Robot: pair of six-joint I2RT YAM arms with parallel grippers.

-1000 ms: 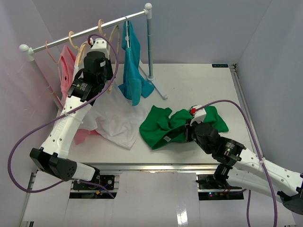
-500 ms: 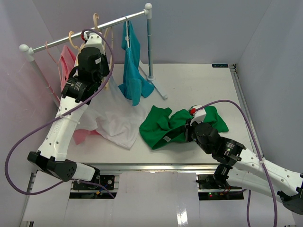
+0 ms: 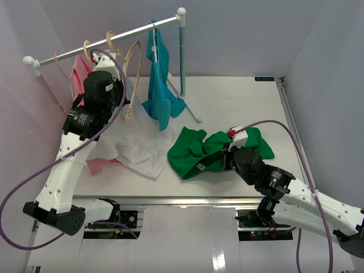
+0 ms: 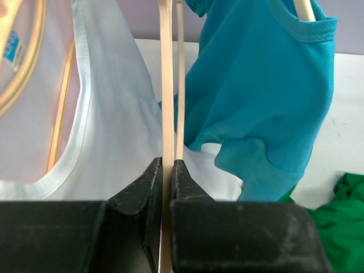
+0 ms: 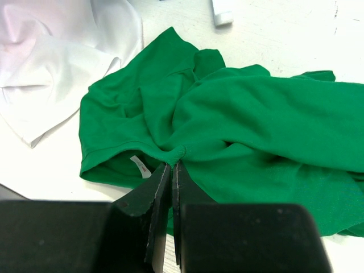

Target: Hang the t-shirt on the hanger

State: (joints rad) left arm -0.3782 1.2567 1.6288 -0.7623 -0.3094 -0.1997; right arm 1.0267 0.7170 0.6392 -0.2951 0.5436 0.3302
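Note:
The bright green t-shirt [image 3: 196, 151] [image 5: 244, 125] lies crumpled on the table in front of the right arm. My right gripper [image 3: 227, 151] [image 5: 172, 165] is shut on a bunched fold of it beside the white label. The pale beige hanger [image 3: 137, 71] [image 4: 166, 85] hangs up by the rail, between the white and teal shirts. My left gripper [image 3: 108, 60] [image 4: 168, 165] is shut on one of its thin arms, which runs straight up between the jaws. Its hook is out of the wrist view.
A white clothes rack, with rail [image 3: 131, 31] and post [image 3: 182, 57], stands at the back left. A teal-blue t-shirt [image 3: 159, 85] [image 4: 261, 85] hangs from it. A white shirt [image 3: 139, 145] [image 4: 108, 114] and a pink garment [image 3: 99, 165] drape down to the table. More hanger hooks [image 3: 85, 46] sit on the rail.
My left arm has swung to the left and toward the front with the hanger in its grip, and the hanger now stands out from the rail. The right arm and the green t-shirt have not moved.

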